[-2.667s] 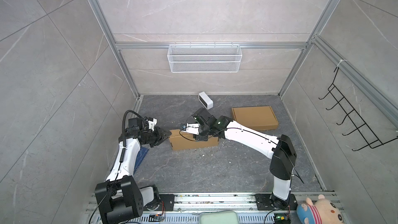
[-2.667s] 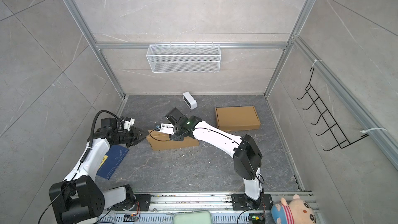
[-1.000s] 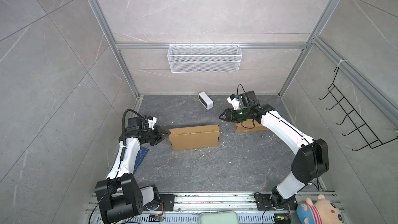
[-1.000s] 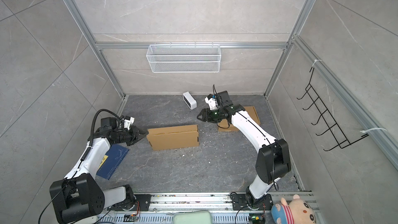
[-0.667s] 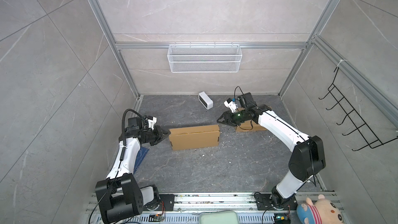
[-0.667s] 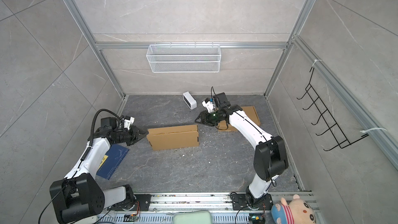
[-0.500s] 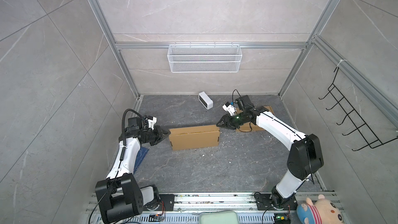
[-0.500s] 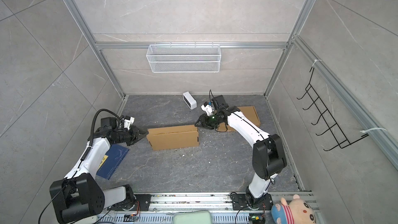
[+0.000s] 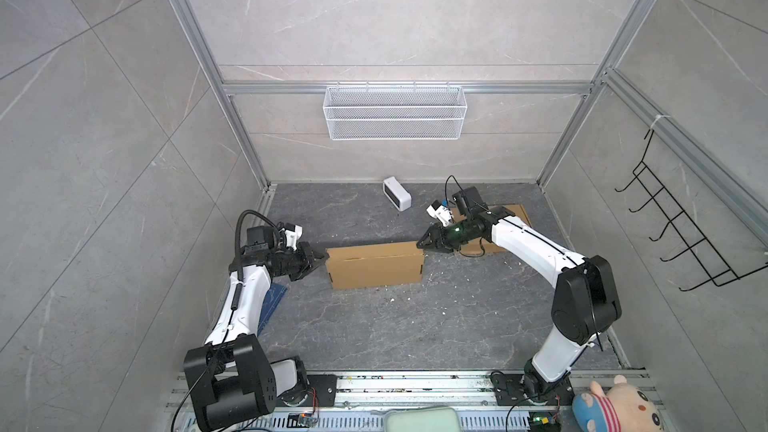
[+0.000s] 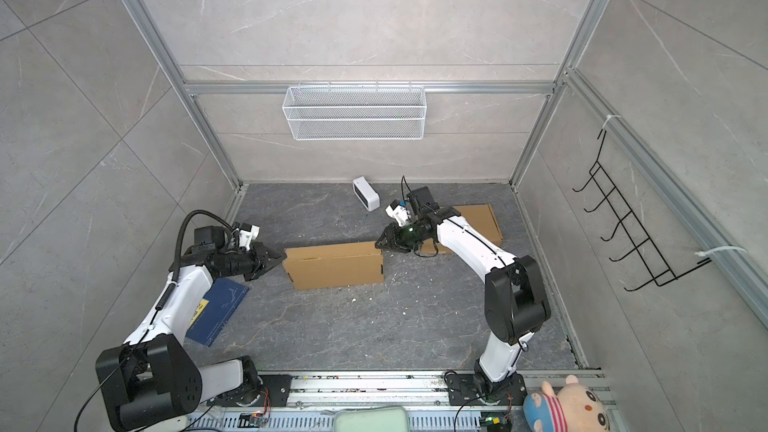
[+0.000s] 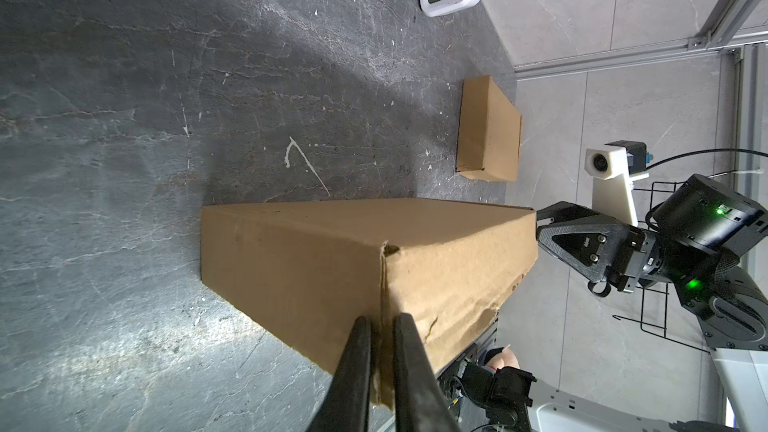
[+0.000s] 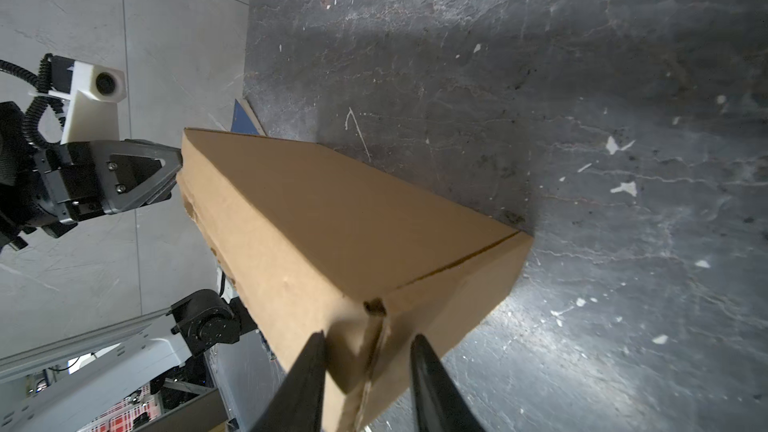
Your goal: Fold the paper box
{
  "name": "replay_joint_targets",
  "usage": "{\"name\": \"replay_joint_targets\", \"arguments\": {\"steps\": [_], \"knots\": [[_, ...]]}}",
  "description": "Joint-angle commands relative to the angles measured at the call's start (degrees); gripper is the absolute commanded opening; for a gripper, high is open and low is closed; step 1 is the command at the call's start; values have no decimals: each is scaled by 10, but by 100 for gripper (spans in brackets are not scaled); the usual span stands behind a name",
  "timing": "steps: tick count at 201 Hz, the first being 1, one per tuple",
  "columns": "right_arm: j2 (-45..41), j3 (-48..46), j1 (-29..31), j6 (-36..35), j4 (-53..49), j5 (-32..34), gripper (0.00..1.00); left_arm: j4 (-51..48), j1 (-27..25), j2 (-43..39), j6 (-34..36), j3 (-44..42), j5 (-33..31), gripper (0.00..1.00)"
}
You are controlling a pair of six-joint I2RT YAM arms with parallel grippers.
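Box point(image 9: 374, 265) lies closed mid-floor point(image 9: 395, 326), same spot as second ago. Left claw point(image 9: 325, 258) now pinched shut on thin cardboard edge at box's left end. Right claw point(image 9: 420, 243), near spare box point(image 9: 515, 211) a second ago, now at box's right end, jaws apart astride end corner.

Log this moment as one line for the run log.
left gripper: shut on paper box left end | right gripper: open, straddling its right end corner | paper box: resting on floor
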Motion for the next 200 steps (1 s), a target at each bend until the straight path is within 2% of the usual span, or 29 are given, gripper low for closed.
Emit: {"name": "replay_joint_targets", "arguments": {"steps": [1, 16, 45, 60, 75, 90, 107, 130, 142, 172, 200], "knots": [[-18, -9, 3, 13, 13, -34, 39, -25, 1, 13, 11, 0, -45, 13], [-16, -15, 3, 8, 7, -26, 37, -26, 1, 12, 11, -2, -46, 13], [13, -14, 1, -35, -50, 84, 25, -24, 1, 14, 14, -6, -50, 12], [22, -12, 1, -39, -55, 115, 24, -23, 1, 17, 14, -8, -51, 12], [21, -3, 1, -40, -55, 115, 25, -23, 1, 18, 13, -5, -50, 12], [8, 10, 1, -45, -51, 105, 30, -23, 2, 16, 13, -3, -50, 12], [-13, 30, 1, -65, -50, 100, 42, -23, 1, 15, 12, -1, -49, 12], [-32, 55, 10, -119, -51, 110, 54, -23, 1, 11, 11, 0, -48, 12], [-36, 63, 28, -180, -57, 140, 58, -21, 1, 9, 11, 1, -48, 12], [-13, 113, 129, -355, -94, 299, 70, -15, 1, 9, 17, 6, -47, 12], [38, 202, 178, -427, -123, 322, 75, -19, 0, 11, 27, 7, -49, 13]]}}
